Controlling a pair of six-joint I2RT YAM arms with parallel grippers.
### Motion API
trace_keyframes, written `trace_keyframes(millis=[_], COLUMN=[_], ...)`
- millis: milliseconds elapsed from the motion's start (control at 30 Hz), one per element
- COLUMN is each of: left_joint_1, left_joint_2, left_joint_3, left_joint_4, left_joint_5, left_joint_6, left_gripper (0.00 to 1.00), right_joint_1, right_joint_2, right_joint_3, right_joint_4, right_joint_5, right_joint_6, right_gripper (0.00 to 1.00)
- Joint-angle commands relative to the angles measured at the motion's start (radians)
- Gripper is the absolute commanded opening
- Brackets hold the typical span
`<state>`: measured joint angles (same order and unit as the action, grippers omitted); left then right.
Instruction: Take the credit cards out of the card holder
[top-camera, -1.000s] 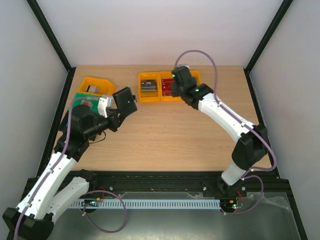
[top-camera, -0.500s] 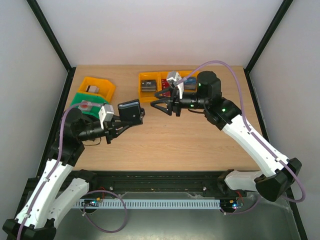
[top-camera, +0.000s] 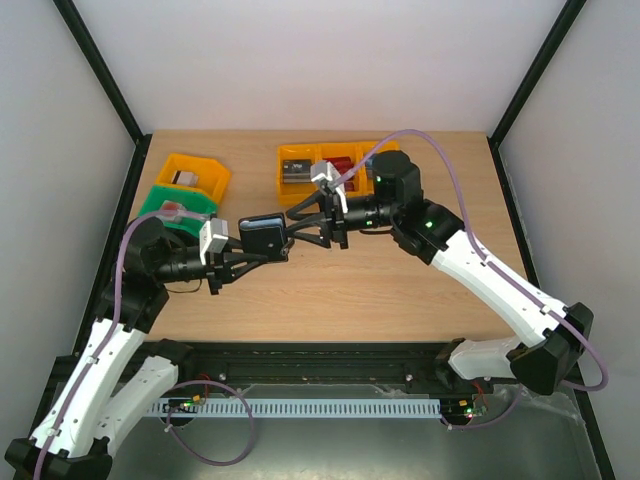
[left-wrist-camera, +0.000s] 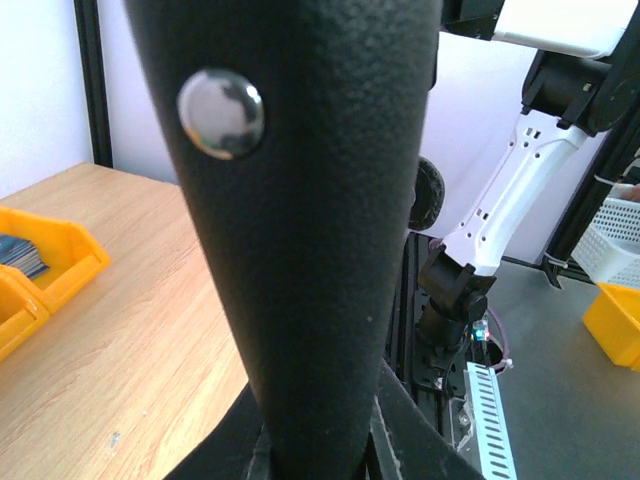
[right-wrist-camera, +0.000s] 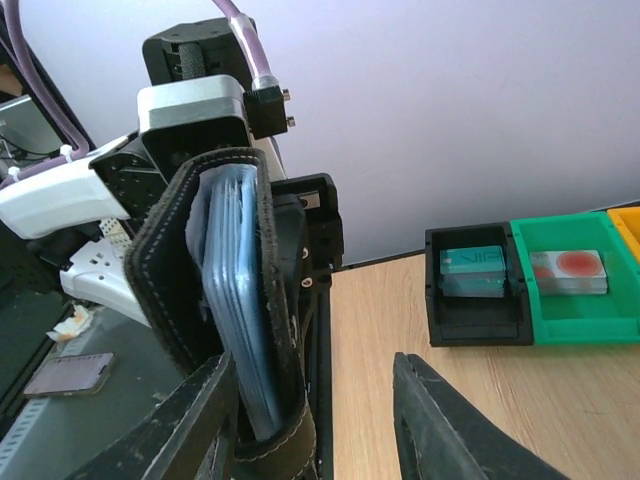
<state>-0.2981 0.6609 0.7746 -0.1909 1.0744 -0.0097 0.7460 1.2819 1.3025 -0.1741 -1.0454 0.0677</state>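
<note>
The card holder, black with pale stitching, hung above the tabletop, clamped in the left end effector. Bluish credit cards showed edge-on in its gaping fold. The right end effector stood parted just beside it. Bare wood lay beneath, with orange bins at the far edge.
</note>
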Motion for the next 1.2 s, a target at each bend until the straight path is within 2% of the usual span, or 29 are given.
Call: trace_keyframes(millis=[0, 133, 267, 333, 667, 700, 733, 867, 900, 967, 1000, 1067, 1100, 1167], left_joint_1=[-0.004, -0.005, -0.006, -0.006, -0.015, -0.015, -0.015, -0.015, -0.016, -0.015, -0.014, -0.012, -0.010, -0.001], left_joint_2=[-0.005, -0.010, -0.010, -0.010, -0.010, -0.010, -0.012, -0.020, -0.021, -0.023, -0.027, -0.038, -0.045, -0.057], left_joint_3=[0.029, 0.024, 0.024, 0.026, 0.025, 0.025, 0.026, 0.021, 0.019, 0.014, 0.008, -0.014, -0.028, -0.054], left_joint_4=[0.048, 0.038, 0.032, 0.044, 0.004, 0.001, -0.002, -0.004, -0.001, 0.023, 0.047, 0.107, 0.131, 0.160], left_joint_5=[0.041, 0.054, 0.045, 0.047, 0.065, 0.065, 0.065, 0.059, 0.053, 0.024, -0.007, -0.140, -0.225, -0.413], left_joint_6=[0.022, 0.036, 0.035, 0.024, 0.058, 0.058, 0.059, 0.060, 0.054, 0.022, -0.006, -0.076, -0.107, -0.144], left_gripper=[0.02, 0.02, 0.02, 0.02, 0.02, 0.02, 0.02, 0.02, 0.02, 0.04, 0.17, 0.55, 0.65, 0.76], right_joint_1=[0.033, 0.039, 0.050, 0.067, 0.127, 0.129, 0.131, 0.130, 0.130, 0.131, 0.131, 0.130, 0.130, 0.131], right_joint_2=[0.023, 0.024, 0.031, 0.043, 0.059, 0.064, 0.069, 0.063, 0.060, 0.054, 0.050, 0.047, 0.048, 0.055], right_joint_3=[0.043, 0.051, 0.064, 0.075, 0.087, 0.085, 0.084, 0.069, 0.064, 0.059, 0.055, 0.052, 0.051, 0.060], right_joint_4=[0.000, -0.011, -0.042, -0.070, -0.023, -0.024, -0.022, 0.014, 0.025, 0.043, 0.050, 0.065, 0.066, 0.045], right_joint_5=[0.004, 0.026, -0.041, -0.014, 0.003, 0.014, 0.025, 0.074, 0.087, 0.126, 0.150, 0.242, 0.335, 0.518], right_joint_6=[-0.034, -0.045, -0.086, -0.103, -0.094, -0.090, -0.083, -0.054, -0.044, -0.020, -0.001, 0.048, 0.072, 0.135], right_gripper=[0.42, 0.43, 0.55, 0.58, 0.61, 0.58, 0.50, 0.10, 0.03, 0.02, 0.02, 0.02, 0.02, 0.02])
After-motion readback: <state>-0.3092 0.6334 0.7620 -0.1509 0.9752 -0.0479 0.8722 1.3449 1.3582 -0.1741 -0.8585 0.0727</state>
